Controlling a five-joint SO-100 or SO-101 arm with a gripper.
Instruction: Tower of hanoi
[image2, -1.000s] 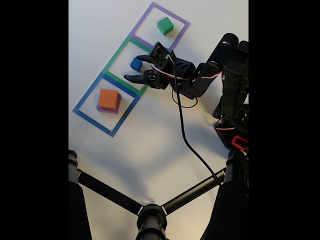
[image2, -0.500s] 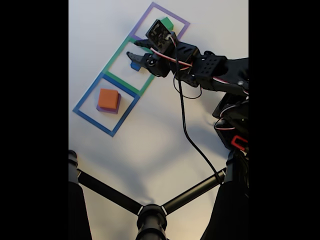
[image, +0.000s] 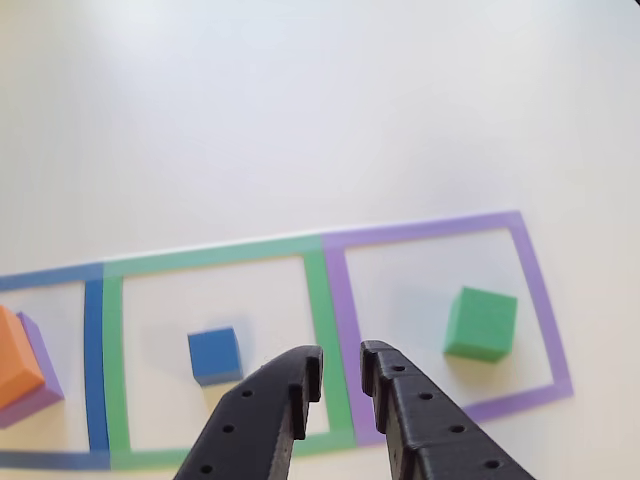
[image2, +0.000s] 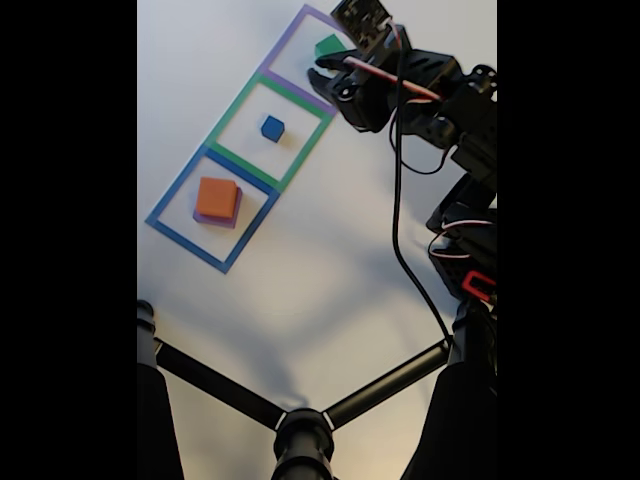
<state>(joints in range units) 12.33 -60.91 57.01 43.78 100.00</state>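
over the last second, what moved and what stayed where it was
The gripper swung away from the blue cube in the green square toward the green cube in the purple square, holding nothing. The blue cube, green cube and orange block on its purple block stayed put.

White table, taped squares, coloured cubes

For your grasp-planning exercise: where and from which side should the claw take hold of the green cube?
Grip the green cube across two opposite flat side faces, coming down from above. It sits upright and alone in the purple square, so every side looks free. The claw hangs nearby, slightly parted.
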